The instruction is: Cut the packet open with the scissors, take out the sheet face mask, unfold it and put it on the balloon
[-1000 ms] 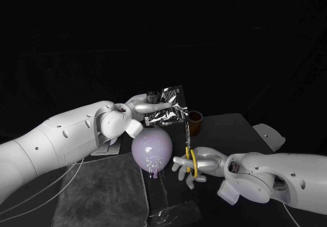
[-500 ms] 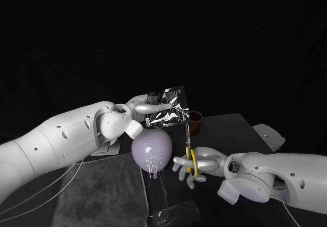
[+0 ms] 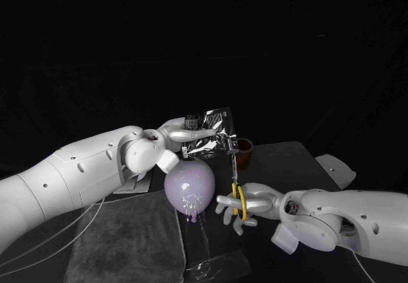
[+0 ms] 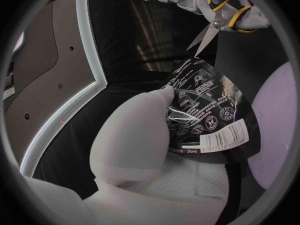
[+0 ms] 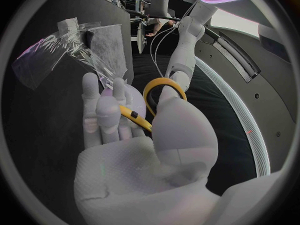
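My left hand [image 3: 174, 133] holds the silver packet [image 3: 211, 131] up above the table by its side, and the left wrist view shows the packet's printed black back [image 4: 206, 110] in that hand's [image 4: 140, 140] grip. The pale purple balloon [image 3: 188, 184] stands just below it. My right hand [image 3: 248, 203] grips the yellow-handled scissors [image 3: 239, 199], blades pointing up at the packet's lower right corner. In the left wrist view the scissors' [image 4: 219, 16] blades are slightly parted, their tips right at the packet's edge. The right wrist view shows the yellow handles [image 5: 153, 97] in my right hand [image 5: 147, 140].
A brown cup [image 3: 244, 152] stands behind the scissors. A grey towel [image 3: 127, 236] lies at the front left, with crumpled clear plastic [image 3: 208, 266] beside it. A white object [image 3: 336, 168] sits at the table's right edge.
The scissors' tips are still at the packet's lower edge. Both arms stay where they were.
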Robot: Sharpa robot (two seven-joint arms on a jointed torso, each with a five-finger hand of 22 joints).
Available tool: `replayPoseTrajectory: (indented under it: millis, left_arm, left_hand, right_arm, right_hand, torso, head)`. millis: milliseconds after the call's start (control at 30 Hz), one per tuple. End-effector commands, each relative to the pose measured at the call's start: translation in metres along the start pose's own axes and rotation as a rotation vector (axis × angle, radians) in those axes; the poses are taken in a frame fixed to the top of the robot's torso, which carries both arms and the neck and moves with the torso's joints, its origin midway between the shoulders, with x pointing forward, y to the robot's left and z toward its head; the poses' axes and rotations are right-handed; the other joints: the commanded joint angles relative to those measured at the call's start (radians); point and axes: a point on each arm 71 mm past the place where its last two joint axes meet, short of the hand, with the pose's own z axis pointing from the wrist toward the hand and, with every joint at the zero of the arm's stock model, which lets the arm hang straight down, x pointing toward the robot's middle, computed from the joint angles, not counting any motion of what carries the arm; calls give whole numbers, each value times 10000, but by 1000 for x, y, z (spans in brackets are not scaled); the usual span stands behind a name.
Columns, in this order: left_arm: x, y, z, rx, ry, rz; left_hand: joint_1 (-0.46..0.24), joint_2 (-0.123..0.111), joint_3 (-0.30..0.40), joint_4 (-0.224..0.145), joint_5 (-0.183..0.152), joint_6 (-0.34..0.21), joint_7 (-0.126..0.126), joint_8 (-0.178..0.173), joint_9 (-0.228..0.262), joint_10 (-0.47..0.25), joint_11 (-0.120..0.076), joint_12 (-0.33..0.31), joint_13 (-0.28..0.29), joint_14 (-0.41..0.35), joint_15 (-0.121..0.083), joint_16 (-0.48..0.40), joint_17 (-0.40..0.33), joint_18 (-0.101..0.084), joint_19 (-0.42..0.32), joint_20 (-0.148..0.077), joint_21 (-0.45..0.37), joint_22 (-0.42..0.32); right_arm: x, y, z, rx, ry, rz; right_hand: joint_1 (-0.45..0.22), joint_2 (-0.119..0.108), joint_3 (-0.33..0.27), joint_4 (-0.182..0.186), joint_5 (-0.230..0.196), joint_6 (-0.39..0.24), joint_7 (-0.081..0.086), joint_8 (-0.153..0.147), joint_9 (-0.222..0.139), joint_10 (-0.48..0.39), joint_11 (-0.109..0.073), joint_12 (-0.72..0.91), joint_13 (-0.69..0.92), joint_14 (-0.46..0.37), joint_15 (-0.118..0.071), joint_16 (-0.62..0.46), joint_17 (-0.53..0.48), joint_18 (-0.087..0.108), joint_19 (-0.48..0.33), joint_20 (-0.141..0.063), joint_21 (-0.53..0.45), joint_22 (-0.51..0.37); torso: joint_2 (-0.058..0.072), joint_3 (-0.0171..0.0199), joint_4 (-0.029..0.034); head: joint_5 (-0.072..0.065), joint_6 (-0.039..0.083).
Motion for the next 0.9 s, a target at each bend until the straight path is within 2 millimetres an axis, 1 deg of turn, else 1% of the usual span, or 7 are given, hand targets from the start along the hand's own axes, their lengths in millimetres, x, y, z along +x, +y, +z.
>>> replayPoseTrajectory:
  millis: [33, 367, 567, 767, 900]
  left_arm:
    - [2, -3, 0, 263, 179, -85]
    - [1, -3, -1, 260, 166, -88]
    - [0, -3, -1, 213, 187, -88]
    - [-1, -2, -2, 168, 225, -80]
    - [0, -2, -3, 116, 279, -29]
  left_hand:
    - [-16, 49, 63, 19, 34, 70, 33, 47, 1100, 136, -33, -31, 12, 56, -17, 58, 16, 134, 79, -16, 43, 17]
    - [-16, 49, 63, 19, 34, 70, 33, 47, 1100, 136, -33, -31, 12, 56, -17, 58, 16, 134, 79, -16, 43, 17]
    - [-30, 46, 74, 13, 33, 71, 31, 52, 1108, 144, -36, -32, 12, 63, -19, 60, 21, 134, 82, -17, 47, 18]
    - [-30, 46, 74, 13, 33, 71, 31, 52, 1108, 144, -36, -32, 12, 63, -19, 60, 21, 134, 82, -17, 47, 18]
    - [-30, 46, 74, 13, 33, 71, 31, 52, 1108, 144, -36, -32, 12, 63, -19, 60, 21, 134, 82, -17, 47, 18]
  right_arm:
    - [2, 0, 1, -38, 276, -87]
    - [3, -2, 2, 14, 310, -84]
    - [3, -3, 1, 13, 319, -85]
    - [3, -3, 1, -7, 302, -100]
    - [4, -2, 0, -39, 310, -121]
  right_hand:
    - [14, 75, -74, -13, -40, 51, 20, 46, 13, 71, 14, 7, -19, -53, -50, 21, -5, 193, 26, -46, 14, 17]
    - [28, 104, -96, -18, -41, 61, 17, 57, 13, 81, 11, -10, -56, -73, -52, 9, -37, 192, 18, -49, 11, 17]
    - [43, 136, -117, -20, -40, 67, 15, 66, 13, 90, 10, -26, -93, -86, -53, 4, -60, 191, 10, -51, 9, 17]
    - [52, 151, -127, -22, -40, 70, 14, 70, 13, 91, 9, -36, -110, -92, -53, 2, -70, 190, 7, -52, 8, 17]
    - [70, 176, -147, -26, -41, 70, 14, 75, 11, 96, 9, -52, -143, -108, -53, -8, -99, 189, 0, -53, 5, 17]
  torso:
    - [6, 3, -1]
    - [-1, 4, -3]
    - [-4, 5, 7]
    - [0, 6, -5]
    - [-3, 13, 2]
  head:
    - [13, 5]
    - [8, -2]
    - [0, -1]
    - [-3, -7]
    - [-6, -10]
